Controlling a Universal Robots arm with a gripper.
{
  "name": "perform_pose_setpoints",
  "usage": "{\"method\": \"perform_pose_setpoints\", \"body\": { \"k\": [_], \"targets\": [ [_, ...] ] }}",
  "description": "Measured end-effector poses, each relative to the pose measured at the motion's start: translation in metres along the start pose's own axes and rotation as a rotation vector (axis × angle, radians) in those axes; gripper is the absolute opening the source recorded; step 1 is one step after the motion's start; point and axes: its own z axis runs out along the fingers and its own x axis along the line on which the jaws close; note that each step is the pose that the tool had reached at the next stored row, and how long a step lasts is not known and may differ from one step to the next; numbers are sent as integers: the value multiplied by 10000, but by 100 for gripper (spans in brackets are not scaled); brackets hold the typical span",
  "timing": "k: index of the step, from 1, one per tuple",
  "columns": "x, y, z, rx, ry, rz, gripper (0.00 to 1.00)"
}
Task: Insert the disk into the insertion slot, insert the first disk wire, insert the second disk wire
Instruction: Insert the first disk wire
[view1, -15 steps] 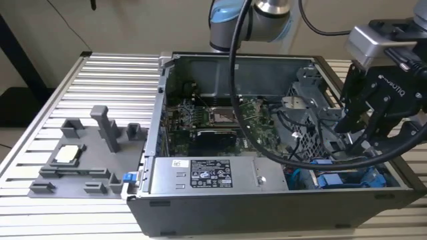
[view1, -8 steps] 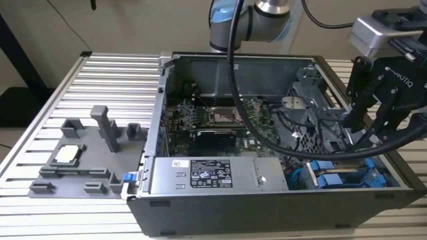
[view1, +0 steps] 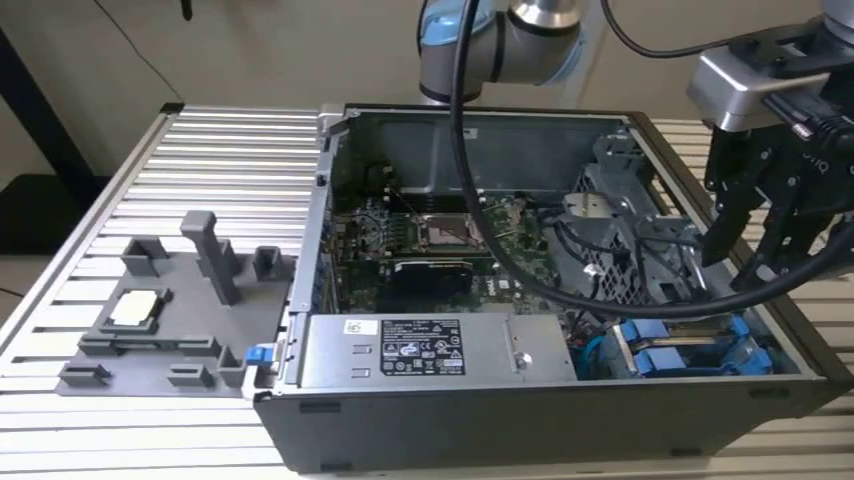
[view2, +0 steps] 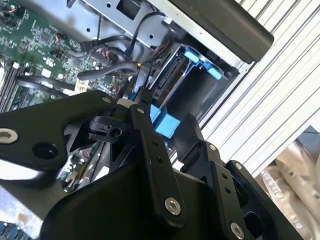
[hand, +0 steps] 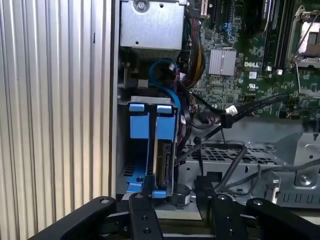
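The fingers (view1: 718, 232) are partly open and hold nothing. The disk (hand: 163, 155) stands on its edge in the slot (hand: 121, 165), down inside the case (view1: 534, 415). Its long side points at the fingers, which hang above its near end.

The table (view1: 200, 150) is ribbed bare metal with a dull sheen. The cage (hand: 260, 152) is matt grey perforated sheet metal. The disk (hand: 163, 150) has a smooth, bright blue plastic frame. The gripper (view1: 747, 262) is matt black, and the cables (hand: 240, 111) are smooth and black.
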Motion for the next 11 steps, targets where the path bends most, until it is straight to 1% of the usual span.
{"method": "perform_pose_setpoints", "body": {
  "k": [1, 2, 8, 9, 11],
  "targets": [
    [-8, 0, 3, 101, 2, -34, 47],
    [-21, 2, 11, 177, 0, -75, 47],
    [-154, 13, 95, 397, -28, -377, 47],
    [-166, 15, 102, 442, -27, -403, 47],
    [-173, 19, 108, 490, -27, -415, 47]
  ]
}}
